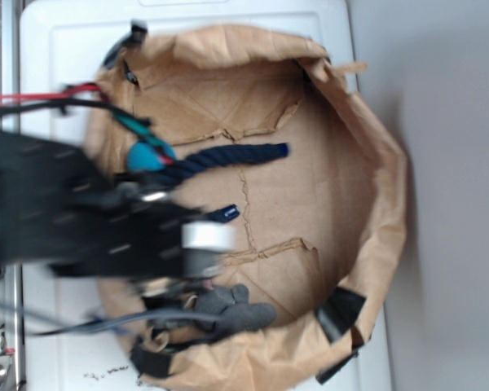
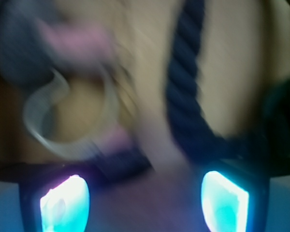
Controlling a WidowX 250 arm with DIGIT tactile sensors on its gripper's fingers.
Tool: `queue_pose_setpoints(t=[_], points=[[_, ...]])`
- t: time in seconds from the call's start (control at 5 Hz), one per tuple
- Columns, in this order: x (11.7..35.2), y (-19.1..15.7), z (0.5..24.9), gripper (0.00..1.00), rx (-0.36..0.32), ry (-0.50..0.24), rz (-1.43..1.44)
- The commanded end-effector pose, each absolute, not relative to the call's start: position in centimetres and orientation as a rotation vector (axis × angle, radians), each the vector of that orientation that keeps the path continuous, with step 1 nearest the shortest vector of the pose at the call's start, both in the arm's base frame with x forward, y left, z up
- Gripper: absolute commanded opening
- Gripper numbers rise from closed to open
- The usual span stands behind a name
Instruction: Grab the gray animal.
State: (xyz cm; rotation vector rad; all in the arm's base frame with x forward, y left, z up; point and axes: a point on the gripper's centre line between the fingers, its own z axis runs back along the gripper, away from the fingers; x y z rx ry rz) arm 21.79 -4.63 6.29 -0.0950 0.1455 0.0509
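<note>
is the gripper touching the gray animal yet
Cannot tell. In the exterior view the blurred gripper overlaps the gray animal at the paper bowl's near edge, with no clear gap or contact. The wrist view is too smeared to settle it.

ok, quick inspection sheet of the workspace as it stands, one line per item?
Surface: brown paper bag rolled open into a basin on a white tabletop; its floor is creased and torn.
Job's things: gray animal lies at the basin's lower edge, below the arm.
Clutter: navy rope across the basin floor; teal ball at the rope's left end.
Grippers: gripper blurred by motion; two fingertips apart with nothing between them, so it reads open.
Cables: red and black leads at upper left, gray cables at lower left.
Surroundings: plain gray surface on the right.
</note>
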Motion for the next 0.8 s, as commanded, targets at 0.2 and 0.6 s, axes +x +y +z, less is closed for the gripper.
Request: queue_pose_setpoints(t=[0.2,0.6], points=[[24.2,-1.8,11.1,1.0,-0.242,0.116,-0.064],[23.2,-1.2,8.9,1.0,-0.394,0.027,-0.24]])
